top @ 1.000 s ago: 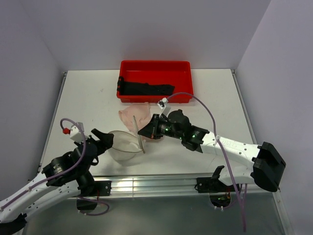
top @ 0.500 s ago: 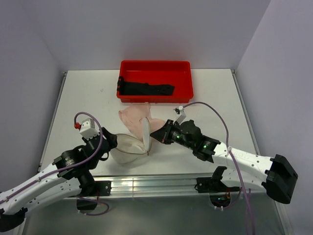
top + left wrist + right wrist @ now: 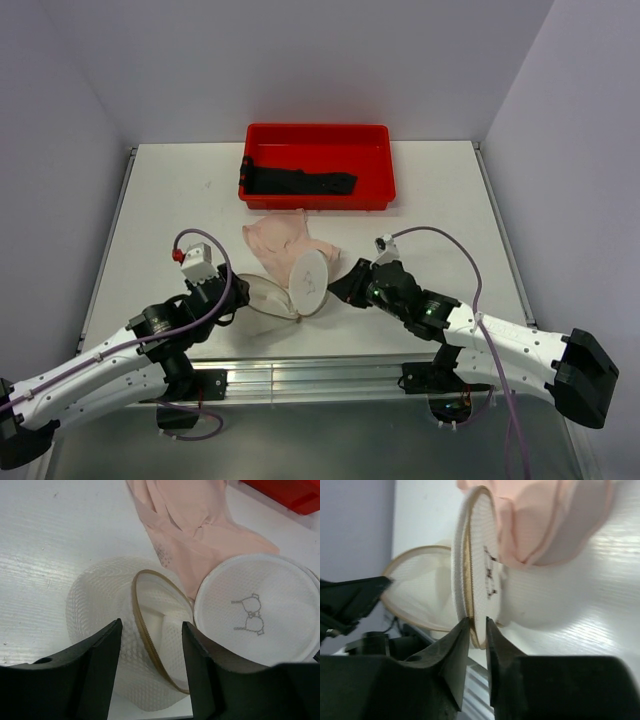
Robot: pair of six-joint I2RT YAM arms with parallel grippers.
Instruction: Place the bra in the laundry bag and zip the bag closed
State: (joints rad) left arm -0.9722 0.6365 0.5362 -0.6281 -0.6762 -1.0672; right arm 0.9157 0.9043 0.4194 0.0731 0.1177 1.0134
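- Two tools meet at the small round drum-shaped laundry bag point(image 3: 255, 298) of white see-through mesh. It lies on its side close to the near edge of the white desk point(image 3: 170, 200), its tan zip rim gaping.
- Left tool point(image 3: 151, 627): jaws wide, straddling the rim and mesh wall without visibly touching either.
- Right tool point(image 3: 478, 622): jaws narrow, with the near edge of the flat round lid point(image 3: 475, 555) between them, seemingly pinched. The lid stands on edge just right of the mouth.
- Soft pale pink fabric bra point(image 3: 280, 237): outside the bag, on the desk just beyond it, one cup touching the lid's far face. The red rectangular plastic tray point(image 3: 370, 202) sits farther back.
- Risk: if the right tool slackens, the lid could flop over the mouth or onto the bra, blocking loading.
- Risk: the left tool may catch only limp mesh, so the wall collapses or the light bag slides.
- Risk: thin straps could trail over the rim and later jam the zip.
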